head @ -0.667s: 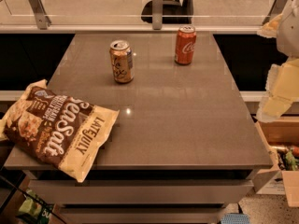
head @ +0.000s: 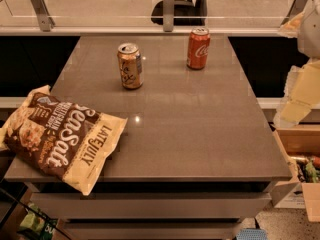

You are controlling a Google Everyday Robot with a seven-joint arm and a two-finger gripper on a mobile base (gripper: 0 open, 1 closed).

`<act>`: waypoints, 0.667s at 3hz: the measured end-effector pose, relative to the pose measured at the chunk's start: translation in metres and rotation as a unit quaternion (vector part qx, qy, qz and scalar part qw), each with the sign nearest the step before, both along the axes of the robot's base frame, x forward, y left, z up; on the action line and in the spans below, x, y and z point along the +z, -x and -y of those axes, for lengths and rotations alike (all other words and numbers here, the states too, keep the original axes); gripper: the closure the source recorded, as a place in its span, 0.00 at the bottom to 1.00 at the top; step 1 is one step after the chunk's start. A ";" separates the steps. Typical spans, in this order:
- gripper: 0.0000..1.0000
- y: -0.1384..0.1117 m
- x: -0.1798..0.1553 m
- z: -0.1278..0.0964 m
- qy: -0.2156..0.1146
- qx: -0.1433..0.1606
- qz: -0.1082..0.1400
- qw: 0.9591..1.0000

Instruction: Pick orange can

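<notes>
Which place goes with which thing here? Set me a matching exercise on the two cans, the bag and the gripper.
Things:
1. orange can
2. red Coca-Cola can
3. chip bag
4. gripper

Places:
A. beyond the right edge of the table, apart from both cans
B. upright on the far half, towards the picture's left
C. lying over the near left corner
D. upright on the far half, towards the picture's right

Pairs: 1-B, 2-D, 3-C, 4-A

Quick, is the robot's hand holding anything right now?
Gripper: at the right edge, beside the table, apart from the orange can; open and holding nothing.
</notes>
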State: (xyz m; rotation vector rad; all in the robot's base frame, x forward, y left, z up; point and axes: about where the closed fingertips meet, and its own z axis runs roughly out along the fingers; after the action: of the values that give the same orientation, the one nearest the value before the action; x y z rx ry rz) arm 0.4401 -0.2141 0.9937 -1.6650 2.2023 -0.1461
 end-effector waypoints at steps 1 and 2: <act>0.00 -0.007 0.007 0.002 -0.030 -0.037 0.020 0.999; 0.00 -0.022 0.008 -0.004 -0.092 -0.090 0.047 0.991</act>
State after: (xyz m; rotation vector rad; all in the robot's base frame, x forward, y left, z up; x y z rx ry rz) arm 0.4616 -0.2100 1.0021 -1.3353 2.2182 -0.0639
